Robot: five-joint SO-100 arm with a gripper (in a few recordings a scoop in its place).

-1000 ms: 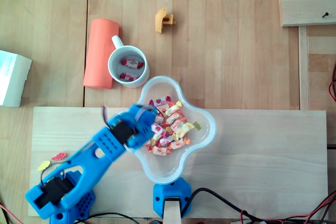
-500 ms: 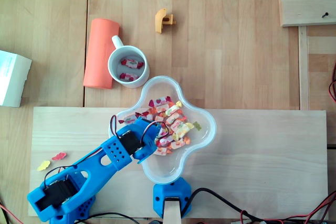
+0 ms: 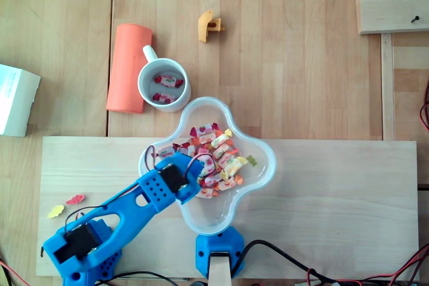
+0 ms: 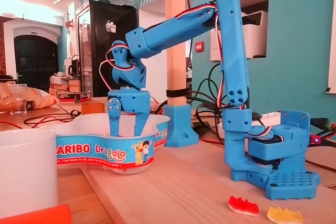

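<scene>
As the fingertips are sunk behind the wall of the bowl in the fixed view, it cannot be told whether anything is touched by them. What is recorded is that the gripper points straight down with its jaws parted, a plain gap is left between the two fingers, and nothing is seen held above the rim. The wrapped sweets are found heaped in the middle of that clear, lobed bowl in the overhead view, and the gripper is placed over the left edge of the heap. For a sound grip it is judged that one sweet should be straddled rather than several. The fingers should be set across its body and not its twisted ends, and the closing should be done slowly so that the wrapper is not squeezed out sideways. The thin bowl wall near the gripper should be kept clear of the closing. Just beyond the bowl's upper lobe a white mug is noted with two sweets in it, and an orange roll is laid against its left side. Two gummy sweets are observed loose on the wooden board, and a small yellow part is set well apart.
</scene>
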